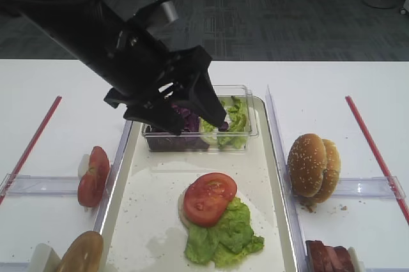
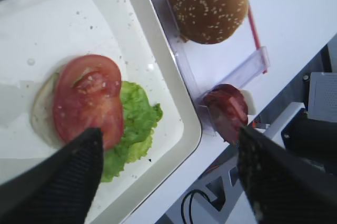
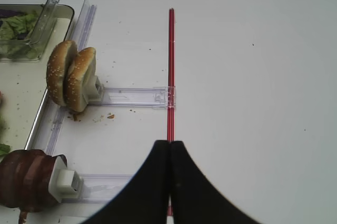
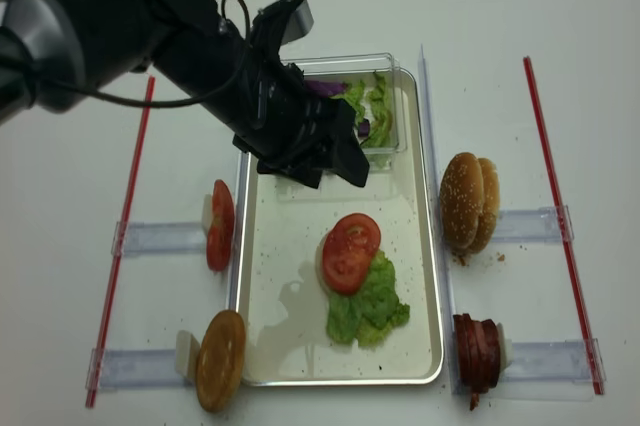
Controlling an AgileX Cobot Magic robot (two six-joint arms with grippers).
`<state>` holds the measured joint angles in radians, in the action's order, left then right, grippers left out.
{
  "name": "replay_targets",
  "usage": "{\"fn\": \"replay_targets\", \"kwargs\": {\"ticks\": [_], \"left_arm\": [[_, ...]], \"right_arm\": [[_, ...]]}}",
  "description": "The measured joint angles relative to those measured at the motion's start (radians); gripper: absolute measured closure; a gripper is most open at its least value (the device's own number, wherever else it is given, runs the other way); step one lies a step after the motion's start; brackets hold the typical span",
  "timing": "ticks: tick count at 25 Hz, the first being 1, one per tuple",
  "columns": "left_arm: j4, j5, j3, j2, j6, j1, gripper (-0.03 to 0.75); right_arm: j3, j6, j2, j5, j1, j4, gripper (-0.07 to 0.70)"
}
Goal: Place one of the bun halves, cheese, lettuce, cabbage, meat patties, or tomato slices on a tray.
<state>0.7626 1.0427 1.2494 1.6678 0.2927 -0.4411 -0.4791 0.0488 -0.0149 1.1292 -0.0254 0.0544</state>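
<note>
— What sits at the left of the overhead view?

— Upright red tomato slices [image 4: 220,225] in a clear holder on the white tabletop [image 4: 60,276], and lower down a flat golden-brown bun half [image 4: 221,359].

— And your left jaws [image 4: 318,164]?

— Spread wide and empty, hanging over the top of the large shallow metal tray [image 4: 260,326], in front of the clear plastic box [image 4: 385,71] of green and purple leaves.

— The tray's middle?

— Two tomato slices lie on a pale round, overlapping ruffled green lettuce [image 4: 368,309].

— Further right?

— Sesame-topped bun halves [image 4: 467,202] stand on edge; dark reddish-brown meat patties [image 4: 479,352] sit lower right. My right jaws [image 3: 169,182] are pressed together, holding nothing, beside a red strip [image 3: 170,66].
</note>
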Motion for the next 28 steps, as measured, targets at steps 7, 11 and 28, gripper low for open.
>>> {"fn": "replay_targets", "kwargs": {"ticks": [7,11,28], "left_arm": [[-0.019,0.016,0.0,-0.11,-0.028,0.0,0.225],[-0.071,0.022,0.0,-0.117,-0.056,0.0,0.225],[-0.772,0.142,0.0,-0.117,-0.434,0.0,0.225]], "right_arm": [[0.0,0.0,0.0,0.0,0.0,0.0,0.595],[0.0,0.0,0.0,0.0,0.0,0.0,0.595],[0.0,0.0,0.0,0.0,0.0,0.0,0.595]]}}
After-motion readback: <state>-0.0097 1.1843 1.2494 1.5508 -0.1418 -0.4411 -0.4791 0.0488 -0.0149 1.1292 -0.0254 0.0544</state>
